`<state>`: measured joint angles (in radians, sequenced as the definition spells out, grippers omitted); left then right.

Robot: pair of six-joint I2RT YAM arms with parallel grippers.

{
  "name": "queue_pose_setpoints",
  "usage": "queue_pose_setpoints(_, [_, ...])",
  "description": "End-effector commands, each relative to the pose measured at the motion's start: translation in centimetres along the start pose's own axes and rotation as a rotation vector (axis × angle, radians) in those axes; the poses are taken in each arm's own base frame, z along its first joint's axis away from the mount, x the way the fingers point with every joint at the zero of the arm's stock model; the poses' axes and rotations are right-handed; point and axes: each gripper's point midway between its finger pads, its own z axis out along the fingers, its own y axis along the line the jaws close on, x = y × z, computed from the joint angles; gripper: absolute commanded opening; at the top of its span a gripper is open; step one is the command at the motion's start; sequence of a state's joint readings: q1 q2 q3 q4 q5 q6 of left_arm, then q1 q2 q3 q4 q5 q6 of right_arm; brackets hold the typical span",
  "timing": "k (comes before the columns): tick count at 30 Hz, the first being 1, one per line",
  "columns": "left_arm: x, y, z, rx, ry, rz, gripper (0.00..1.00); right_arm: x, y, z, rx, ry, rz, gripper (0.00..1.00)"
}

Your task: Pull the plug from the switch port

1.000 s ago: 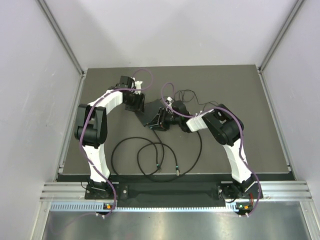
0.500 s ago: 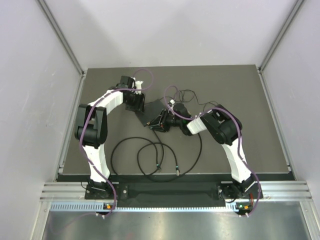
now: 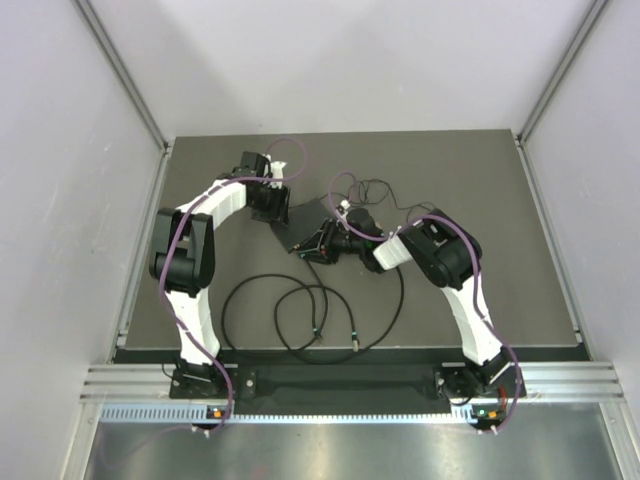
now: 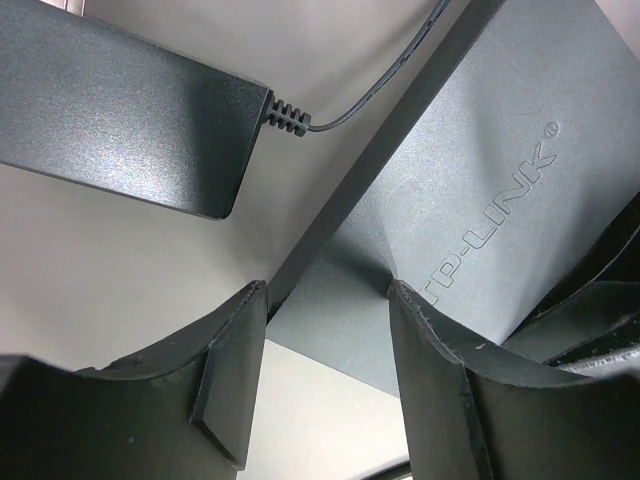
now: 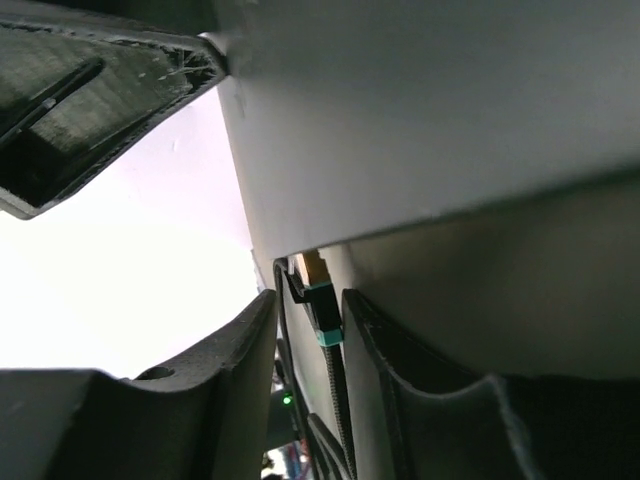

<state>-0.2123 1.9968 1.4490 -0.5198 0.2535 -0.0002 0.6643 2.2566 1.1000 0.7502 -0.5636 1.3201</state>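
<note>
The switch [image 4: 480,170] had a matt, finely grained dark grey plastic shell, with lettering that caught the light. The power brick [image 4: 120,110] was black plastic with a faint sheen, its cable [image 4: 390,80] thin and rubbery. On the left gripper [image 4: 325,300] the fingers [image 4: 235,370] were matt black, rough at the edges. The plug [image 5: 322,310] showed a teal rubbery boot. The table [image 3: 450,170] was matt dark grey; the rail [image 3: 130,385] was ribbed bare metal.

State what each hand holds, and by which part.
The left hand holds nothing; its fingers are part open at one end of the switch. The right hand holds nothing yet; its fingers are part open around the teal-banded plug.
</note>
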Motion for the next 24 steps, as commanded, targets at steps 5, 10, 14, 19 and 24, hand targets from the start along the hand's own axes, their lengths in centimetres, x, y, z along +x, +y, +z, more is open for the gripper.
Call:
queue_pose_setpoints(5, [4.1, -0.3, 2.2, 0.003, 0.133, 0.004, 0.54, -1.6, -3.5, 0.5, 0.069, -0.079, -0.080, 0.39])
queue_pose_setpoints(10, [4.3, -0.4, 2.4, 0.004, 0.144, 0.004, 0.54, -1.9, -4.0, 0.5, 0.060, -0.088, -0.088, 0.37])
queue_pose_setpoints(14, [4.6, -0.3, 2.5, 0.001, 0.152, 0.007, 0.54, -2.0, -4.2, 0.2, 0.067, -0.107, -0.085, 0.31])
queue_pose_setpoints(19, [4.8, -0.3, 2.6, -0.006, 0.159, 0.009, 0.54, -2.2, -4.0, 0.1, 0.069, -0.125, -0.029, 0.28])
queue_pose_setpoints(24, [4.8, -0.2, 2.6, -0.007, 0.159, 0.009, 0.53, -2.1, -4.0, 0.3, 0.066, -0.123, 0.023, 0.27])
